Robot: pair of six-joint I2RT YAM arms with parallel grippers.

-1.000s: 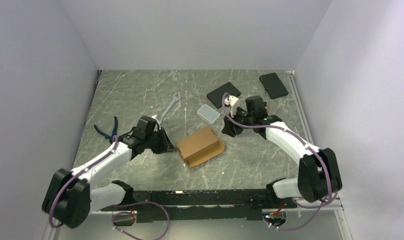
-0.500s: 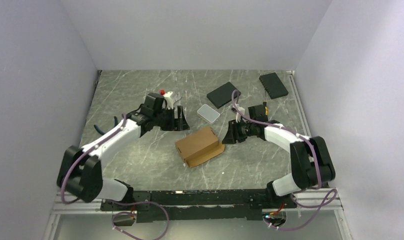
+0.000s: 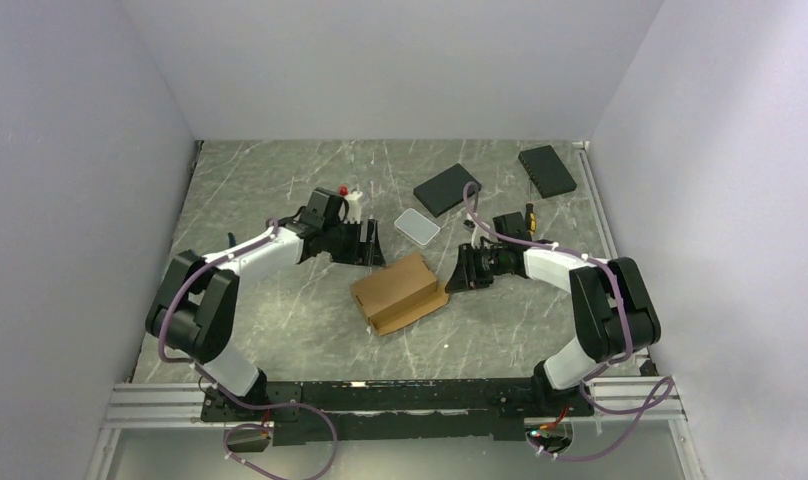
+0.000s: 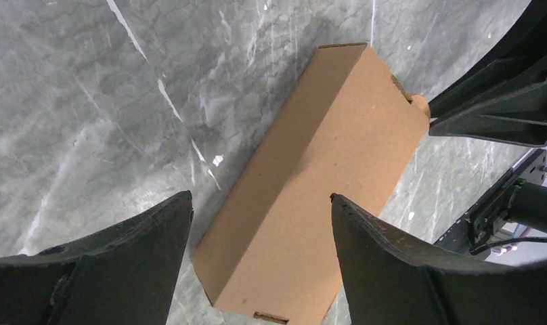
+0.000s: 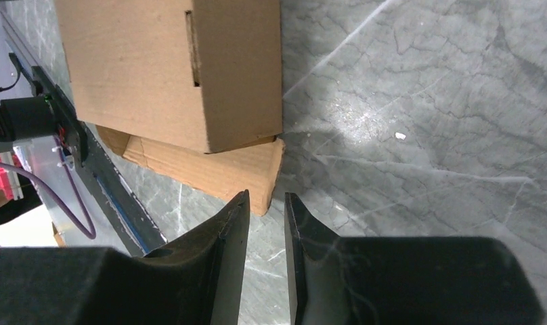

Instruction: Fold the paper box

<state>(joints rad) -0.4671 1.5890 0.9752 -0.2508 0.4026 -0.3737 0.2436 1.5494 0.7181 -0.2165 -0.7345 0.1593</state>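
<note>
At centre, paper box (image 3: 400, 290) lies btwn wide-open L pincer (image 3: 368, 248) & R pincer (image 3: 458, 273).

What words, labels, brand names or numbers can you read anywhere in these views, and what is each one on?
No readable text in any view.
Cardboard box: plain brown, no print on the faces that show.
Left black slab: no marking visible; too small to be sure.
Right black slab: the same.
Small white case: no marking visible.
</note>
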